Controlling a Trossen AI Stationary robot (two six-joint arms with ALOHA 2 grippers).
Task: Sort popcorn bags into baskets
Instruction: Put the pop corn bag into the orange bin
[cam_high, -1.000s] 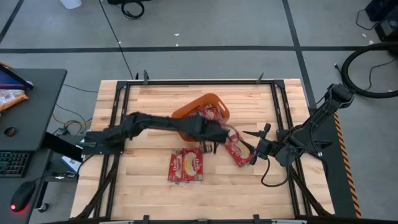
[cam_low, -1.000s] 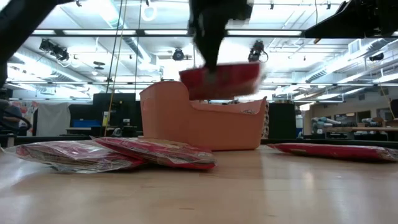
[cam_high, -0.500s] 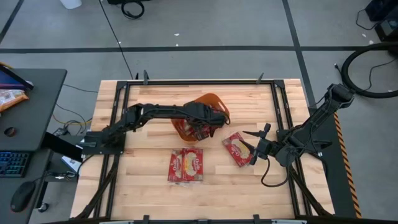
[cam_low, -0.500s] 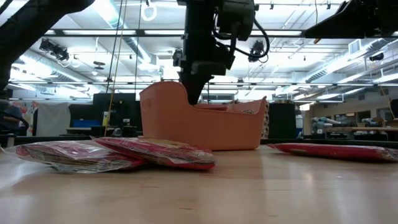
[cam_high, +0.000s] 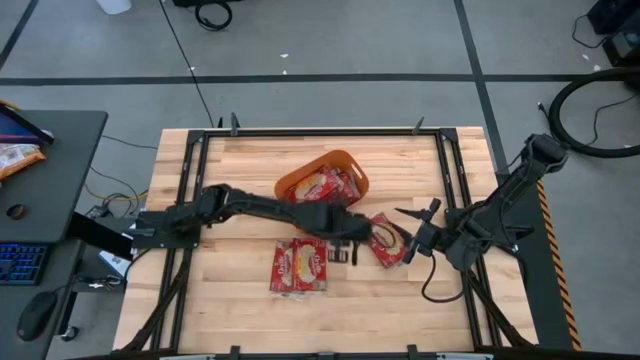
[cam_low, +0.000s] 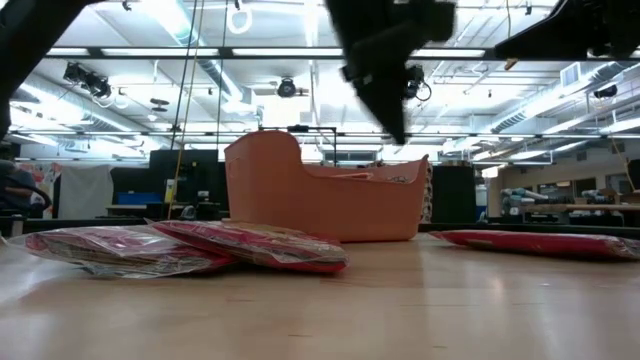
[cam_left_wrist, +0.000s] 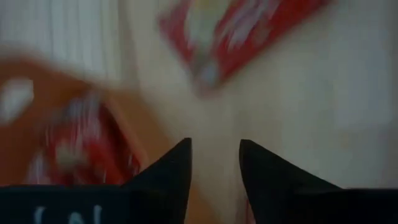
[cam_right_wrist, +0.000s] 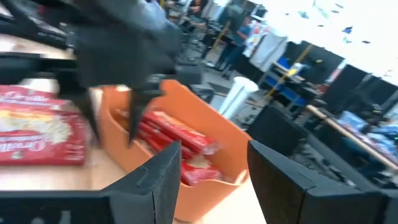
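My left gripper (cam_high: 345, 250): fingers apart and empty, hanging over bare wood at frame centre in the high view, between the paired bags and the lone bag
My right gripper (cam_high: 412, 233): open, holding nothing, waiting at centre right, just beside the lone bag
Lone popcorn bag (cam_high: 383, 238): flat on the table, right of centre
Two popcorn bags (cam_high: 299, 265): side by side, lower centre
Basket (cam_high: 346, 160): orange, upper centre, red bags (cam_high: 325, 185) lying inside
Table (cam_high: 250, 160): wooden slats
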